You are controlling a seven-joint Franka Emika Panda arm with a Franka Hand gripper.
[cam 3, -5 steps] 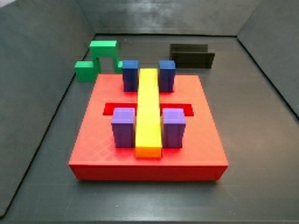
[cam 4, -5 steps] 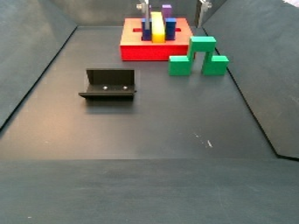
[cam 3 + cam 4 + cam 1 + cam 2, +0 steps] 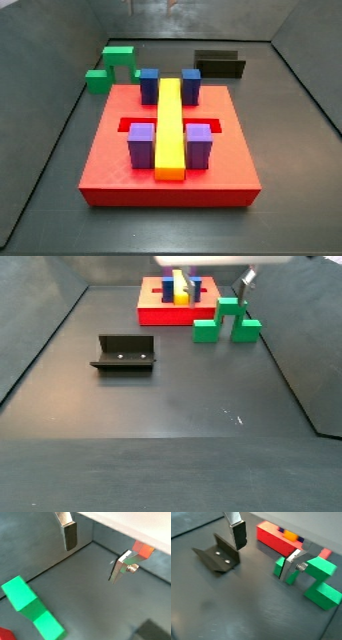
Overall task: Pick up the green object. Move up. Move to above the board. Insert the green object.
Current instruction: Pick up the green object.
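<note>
Green arch block (image 3: 112,68) standing on the dark floor (image 3: 160,406) at the far left corner of the red board (image 3: 134,175), legs down, untouched. In a side view (image 3: 225,321), block just right of the board's near corner. Yellow bar (image 3: 170,125) lying along the board's middle, flanked by blue blocks (image 3: 150,84) at the far end and purple blocks (image 3: 142,145) at the near end. Gripper (image 3: 266,549) hanging above the floor, silver fingers (image 3: 237,533) spread wide apart, nothing between them, the block close beside one finger. Dark fixture (image 3: 124,353) set well apart from the board.
</note>
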